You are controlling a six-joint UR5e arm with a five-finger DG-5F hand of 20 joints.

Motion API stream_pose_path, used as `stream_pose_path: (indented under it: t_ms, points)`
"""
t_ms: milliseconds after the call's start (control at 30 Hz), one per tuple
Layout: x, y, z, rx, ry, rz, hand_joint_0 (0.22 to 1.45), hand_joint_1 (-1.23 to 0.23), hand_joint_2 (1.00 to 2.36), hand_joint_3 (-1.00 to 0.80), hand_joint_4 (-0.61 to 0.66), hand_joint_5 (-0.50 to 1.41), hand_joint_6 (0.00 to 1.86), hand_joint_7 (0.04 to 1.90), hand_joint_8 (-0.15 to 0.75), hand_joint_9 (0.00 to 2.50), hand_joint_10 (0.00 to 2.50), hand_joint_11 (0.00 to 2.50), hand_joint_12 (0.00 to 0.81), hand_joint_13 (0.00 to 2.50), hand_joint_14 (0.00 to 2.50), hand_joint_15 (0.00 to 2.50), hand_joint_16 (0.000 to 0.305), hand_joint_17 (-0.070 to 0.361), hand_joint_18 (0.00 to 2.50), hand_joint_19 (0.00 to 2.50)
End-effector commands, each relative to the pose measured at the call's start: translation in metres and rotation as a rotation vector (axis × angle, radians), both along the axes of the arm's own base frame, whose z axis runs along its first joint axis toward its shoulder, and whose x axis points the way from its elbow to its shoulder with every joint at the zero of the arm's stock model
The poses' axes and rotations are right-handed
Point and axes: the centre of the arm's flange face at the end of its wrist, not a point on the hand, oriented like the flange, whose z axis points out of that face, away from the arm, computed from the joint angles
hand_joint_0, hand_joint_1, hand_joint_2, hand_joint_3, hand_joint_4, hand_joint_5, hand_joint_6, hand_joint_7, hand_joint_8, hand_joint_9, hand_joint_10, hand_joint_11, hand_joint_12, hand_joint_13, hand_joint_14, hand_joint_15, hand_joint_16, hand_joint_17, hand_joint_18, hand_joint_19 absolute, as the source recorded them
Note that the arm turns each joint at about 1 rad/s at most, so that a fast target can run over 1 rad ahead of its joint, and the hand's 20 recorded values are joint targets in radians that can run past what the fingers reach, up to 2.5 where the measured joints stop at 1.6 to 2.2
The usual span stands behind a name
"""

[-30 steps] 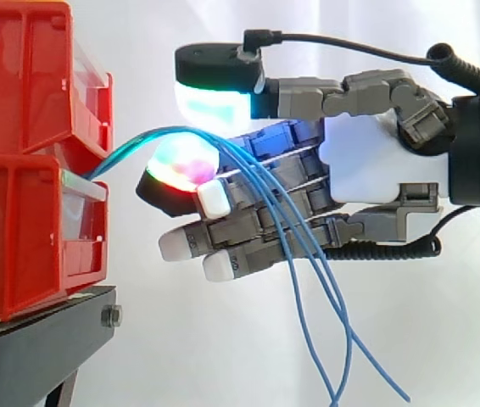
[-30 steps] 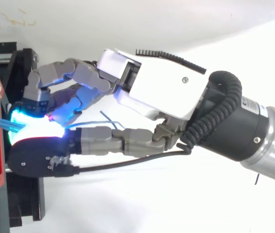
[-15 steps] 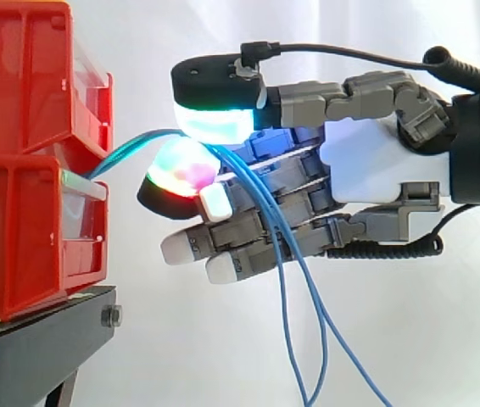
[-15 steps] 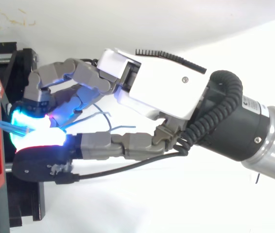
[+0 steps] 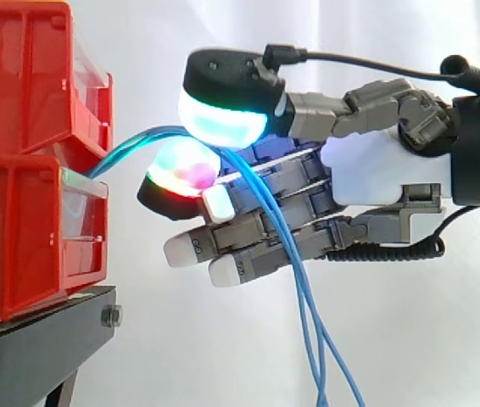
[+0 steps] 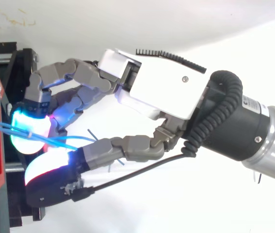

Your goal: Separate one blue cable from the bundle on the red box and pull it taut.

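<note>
The fingers (image 6: 28, 130) no longer pinch. In the top view the thumb pad (image 6: 45, 167), which was pressed to the cyan pad half a second ago, has swung aside and now stands clear of it, leaving an open gap. The blue cables (image 5: 134, 140) run out of the lower red bin (image 5: 28, 237) and lie across the cyan pad in that gap, with nothing clamping them. In the side view they arc over the red-green pad beneath the thumb, then hang past the lower fingers of the hand (image 5: 376, 170). The hanging strands were splayed a second ago and now sit closer together and drop more steeply. No strand has been singled out and the whole bundle is slack, so this looks like letting go to re-grip. With the thumb off, the strands could slide off the pad.
</note>
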Motion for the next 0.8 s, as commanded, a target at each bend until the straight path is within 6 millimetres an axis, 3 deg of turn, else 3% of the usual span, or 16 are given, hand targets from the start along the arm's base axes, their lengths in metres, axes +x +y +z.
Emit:
stream_pose_path:
  t_ms: [0,67,133,200,300,467,600,667,767]
  points:
    - [-0.0002,0.0000,-0.0009,0.001,0.003,0.000,0.50,-0.70,1.00,-0.50,0.18,-0.16,0.90,1.09,0.360,1.02,0.02,0.80,0.422,0.78,0.01,0.33,0.046,0.104,0.76,0.34]
    - [-0.0005,-0.0001,0.0001,0.003,0.002,0.000,0.52,-0.57,1.00,-0.50,0.18,-0.15,0.89,1.12,0.355,1.05,0.02,0.79,0.417,0.79,0.01,0.34,0.045,0.101,0.75,0.37]
    - [-0.0005,-0.0001,-0.0012,0.006,0.003,0.000,0.58,-0.54,1.00,-0.47,0.17,-0.15,0.88,1.15,0.349,1.07,0.02,0.80,0.401,0.79,0.01,0.35,0.042,0.095,0.73,0.40]
    - [-0.0006,-0.0001,-0.0013,0.009,0.004,0.000,0.58,-0.57,1.01,-0.40,0.16,-0.15,0.88,1.17,0.350,1.07,0.02,0.81,0.404,0.79,0.01,0.36,0.043,0.096,0.73,0.40]
    - [-0.0007,-0.0001,0.0004,0.010,0.001,0.001,0.58,-0.72,1.02,-0.16,0.16,-0.15,0.89,1.19,0.374,1.06,0.02,0.82,0.427,0.81,0.01,0.36,0.047,0.106,0.79,0.37]
    - [-0.0010,-0.0002,-0.0003,0.010,0.003,0.001,0.64,-0.83,1.02,-0.09,0.02,-0.17,0.92,1.18,0.349,1.02,0.02,0.85,0.404,0.80,0.01,0.36,0.043,0.097,0.78,0.38]
    - [-0.0007,-0.0001,0.0004,0.010,0.001,0.001,0.72,-0.92,1.02,-0.18,0.01,-0.18,0.94,1.23,0.333,0.99,0.02,0.84,0.398,0.80,0.01,0.36,0.042,0.096,0.80,0.35]
    - [-0.0004,-0.0001,-0.0006,0.010,0.001,0.001,0.78,-0.92,1.01,-0.37,0.02,-0.19,0.94,1.16,0.316,0.96,0.02,0.84,0.389,0.78,0.01,0.36,0.042,0.094,0.78,0.33]
    - [-0.0008,-0.0002,-0.0010,0.009,0.006,0.000,0.80,-0.92,1.00,-0.50,0.04,-0.19,0.94,1.11,0.313,0.95,0.02,0.84,0.384,0.77,0.01,0.35,0.041,0.092,0.78,0.33]
